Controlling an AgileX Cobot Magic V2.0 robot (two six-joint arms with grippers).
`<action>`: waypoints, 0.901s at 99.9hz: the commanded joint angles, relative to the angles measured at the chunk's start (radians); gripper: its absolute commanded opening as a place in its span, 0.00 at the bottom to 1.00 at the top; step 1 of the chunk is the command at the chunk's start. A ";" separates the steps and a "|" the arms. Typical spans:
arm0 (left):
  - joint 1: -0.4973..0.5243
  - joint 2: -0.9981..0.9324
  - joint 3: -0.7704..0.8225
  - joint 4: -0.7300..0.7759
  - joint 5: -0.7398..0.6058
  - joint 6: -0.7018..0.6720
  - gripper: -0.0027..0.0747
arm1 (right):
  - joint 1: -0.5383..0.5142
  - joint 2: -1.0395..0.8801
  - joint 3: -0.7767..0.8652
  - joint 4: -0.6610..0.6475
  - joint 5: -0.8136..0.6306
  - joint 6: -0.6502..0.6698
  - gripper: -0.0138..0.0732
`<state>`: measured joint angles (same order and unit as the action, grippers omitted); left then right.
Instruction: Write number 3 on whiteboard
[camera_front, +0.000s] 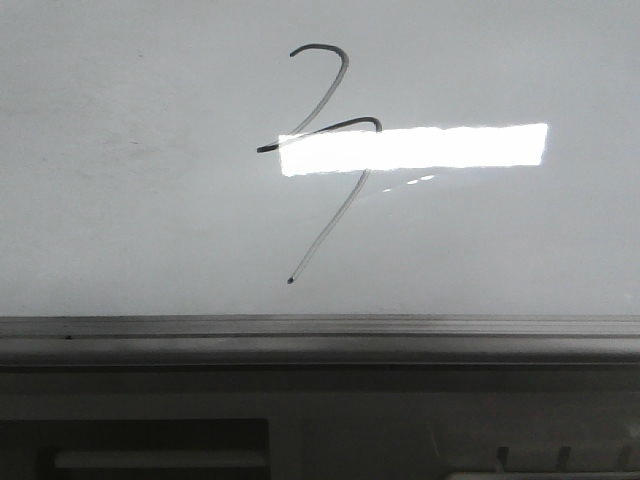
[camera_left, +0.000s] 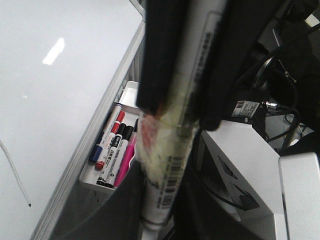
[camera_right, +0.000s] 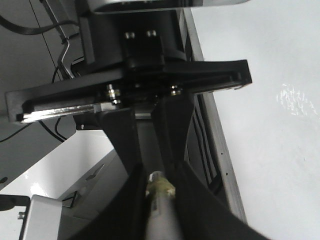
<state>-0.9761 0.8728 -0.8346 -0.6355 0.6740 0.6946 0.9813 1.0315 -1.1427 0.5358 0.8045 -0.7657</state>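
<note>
The number 3 (camera_front: 347, 68) is a thin dark-grey line on the whiteboard (camera_front: 150, 200), with an upper hook, a middle kink and a long slanting tail. Its tail end also shows in the left wrist view (camera_left: 13, 170). No gripper shows in the front view. My left gripper (camera_left: 165, 165) is shut on a white marker (camera_left: 172, 150) with a barcode and yellowish tape. A second pair of black fingers (camera_left: 160, 55) clamps the same marker higher up. My right gripper (camera_right: 160, 180) is shut on the same white marker (camera_right: 159, 210) with the tape, beside the whiteboard (camera_right: 270, 100).
A bright rectangular glare (camera_front: 415, 148) crosses the 3. A grey metal rail (camera_front: 320, 325) edges the board, with a slotted ledge below. A white tray (camera_left: 131, 92) holds several coloured markers (camera_left: 112, 150). White boxes (camera_left: 250, 160) and cables lie beside the board. Another black gripper mount (camera_right: 135, 85) faces my right wrist.
</note>
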 joint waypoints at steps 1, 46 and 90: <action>-0.003 -0.007 -0.037 -0.052 -0.118 -0.019 0.01 | -0.002 -0.005 -0.027 0.051 0.004 -0.009 0.10; -0.001 -0.002 0.026 -0.054 -0.478 -0.095 0.01 | -0.044 -0.200 -0.032 -0.060 -0.176 -0.009 0.81; 0.219 0.221 0.101 -0.069 -0.663 -0.311 0.01 | -0.172 -0.413 0.068 -0.211 -0.078 0.101 0.10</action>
<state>-0.7777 1.0604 -0.7064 -0.6922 0.0845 0.3962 0.8221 0.6248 -1.0931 0.3275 0.7793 -0.6905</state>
